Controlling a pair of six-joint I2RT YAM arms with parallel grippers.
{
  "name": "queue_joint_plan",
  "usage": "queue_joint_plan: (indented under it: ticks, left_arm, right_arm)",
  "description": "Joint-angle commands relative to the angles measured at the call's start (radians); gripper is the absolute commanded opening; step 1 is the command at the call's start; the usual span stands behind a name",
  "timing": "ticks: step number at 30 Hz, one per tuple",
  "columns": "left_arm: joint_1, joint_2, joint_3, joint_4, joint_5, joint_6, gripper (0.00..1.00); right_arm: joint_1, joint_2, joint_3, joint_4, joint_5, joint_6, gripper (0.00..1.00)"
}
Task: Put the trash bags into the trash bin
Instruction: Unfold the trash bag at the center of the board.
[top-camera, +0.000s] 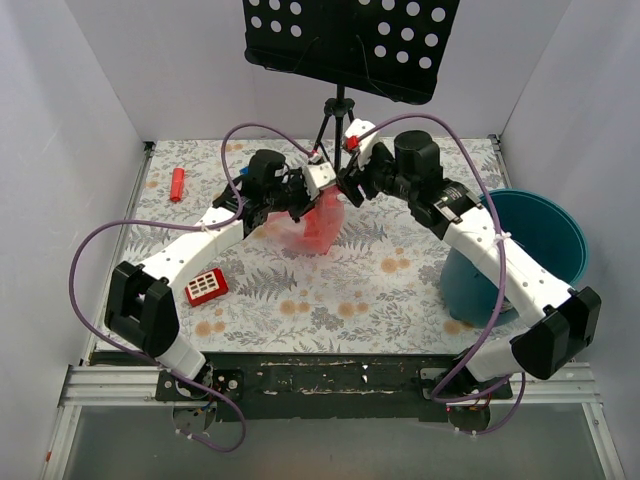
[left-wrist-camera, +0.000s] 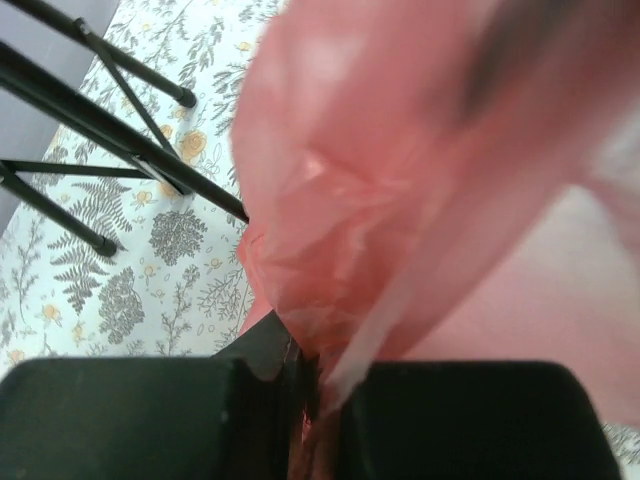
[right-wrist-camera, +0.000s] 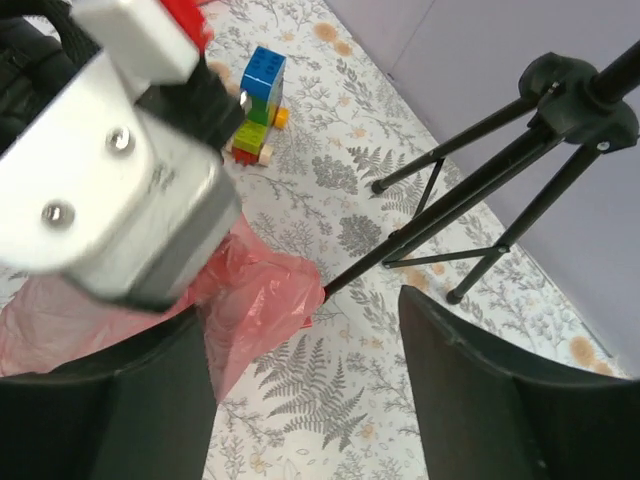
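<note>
left gripper (left-wrist-camera: 310, 392) clamped tight on trash bag (left-wrist-camera: 400, 210); right gripper (right-wrist-camera: 305, 395) spread wide, empty; one pinch on thin film may slip or snag tripod (right-wrist-camera: 470, 191) before trash bin (top-camera: 556, 232)

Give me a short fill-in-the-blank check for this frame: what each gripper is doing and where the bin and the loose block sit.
1. The left gripper is shut on the ___.
2. The right gripper has its jaws ___.
3. The trash bin stands beside the ___ arm.
4. The red block with white squares lies beside the ___ arm.
Missing words: trash bag; open; right; left.
</note>
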Motion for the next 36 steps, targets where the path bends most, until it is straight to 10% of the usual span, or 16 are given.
queue_joint_plan:
  ticks: [1,10,24,26,28,36]
  left_arm:
    - [0.007,-0.081,0.008,0.057,-0.097,-0.251,0.00]
    - [0.010,-0.079,0.009,0.079,-0.339,-0.479,0.00]
    - [0.012,-0.081,0.075,0.056,-0.292,-0.528,0.00]
    - [0.012,-0.095,0.060,0.057,-0.293,-0.514,0.00]
    - [0.013,-0.113,0.039,0.057,-0.307,-0.487,0.00]
    - [0.041,-0.208,-0.135,0.076,-0.345,-0.376,0.05]
  right_arm:
    - [-0.036,-0.061,-0.017,0.001,-0.101,0.151,0.77]
    - [-0.032,-0.125,-0.038,-0.052,-0.284,0.182,0.85]
    - [0.057,0.071,-0.034,0.153,-0.101,0.092,0.87]
    - [0.062,0.103,-0.015,0.171,-0.042,0.100,0.61]
    - [0.056,0.115,-0.005,0.175,0.084,0.111,0.02]
    - [-0.073,0.080,0.003,0.122,0.097,0.174,0.01]
